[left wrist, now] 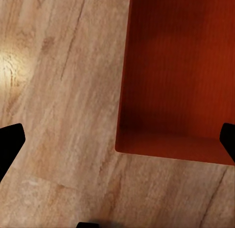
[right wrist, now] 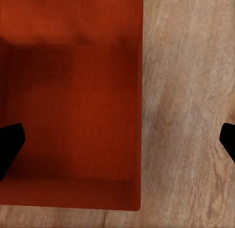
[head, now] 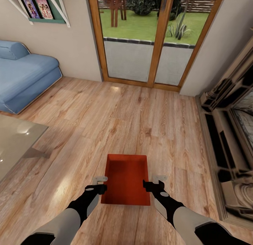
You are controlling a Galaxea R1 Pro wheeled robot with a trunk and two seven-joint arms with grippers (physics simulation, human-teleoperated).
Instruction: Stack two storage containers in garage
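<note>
One orange-red storage container [head: 126, 180] rests on the light wood plank floor of the living room, just in front of me, open top up and empty. My left gripper [head: 101, 184] stands open at its left long wall; in the left wrist view the gripper [left wrist: 119, 142] straddles that wall of the container [left wrist: 181, 76], with one black fingertip [left wrist: 10, 144] over the floor. My right gripper [head: 154, 182] is open at the right long wall. In the right wrist view the gripper [right wrist: 119, 142] spans the wall of the container [right wrist: 73, 100], one fingertip [right wrist: 10, 144] over the inside.
A blue sofa [head: 21, 76] stands at the far left and a glass table [head: 15, 141] at the near left. Wood-framed glass doors [head: 151, 38] close the far wall. A fireplace surround with a low dark cabinet [head: 228, 132] lines the right side.
</note>
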